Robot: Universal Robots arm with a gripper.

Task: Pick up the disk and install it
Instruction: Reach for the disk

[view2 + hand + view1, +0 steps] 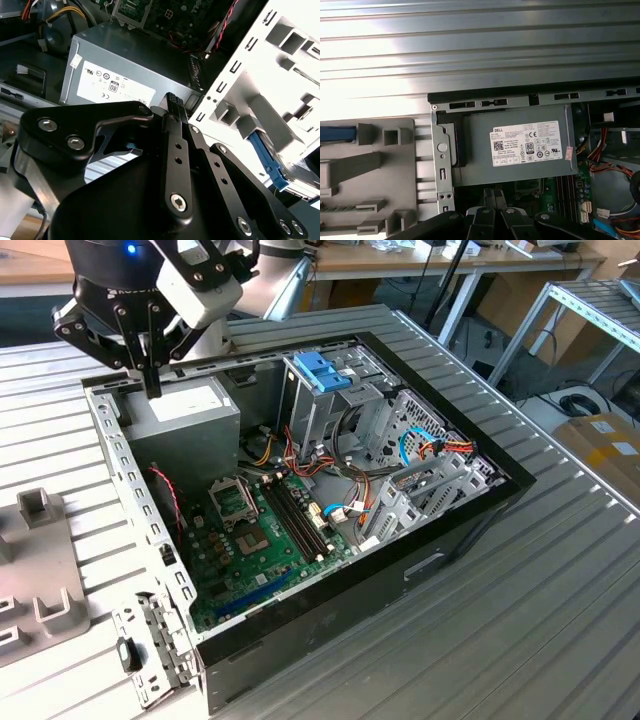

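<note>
My gripper (151, 380) hangs over the back corner of the open computer case (470, 530), on the exterior view's left. Its black fingers are shut with nothing between them, just above the grey power supply (186, 420). In both wrist views the closed fingertips (172, 99) (494, 194) point at the power supply (120, 75) (520, 150). The disk shows as a blue rail (337, 133) (267, 160) lying in the light-grey fixture (375, 170) beside the case. The fixture hides most of its body. The gripper is well apart from the disk.
Inside the case are the green motherboard (260, 540), bundles of coloured cables (330, 470) and a metal drive cage with a blue latch (322, 370). The case stands on a ribbed metal table (560, 620). The fixture (40, 570) lies on the exterior view's left.
</note>
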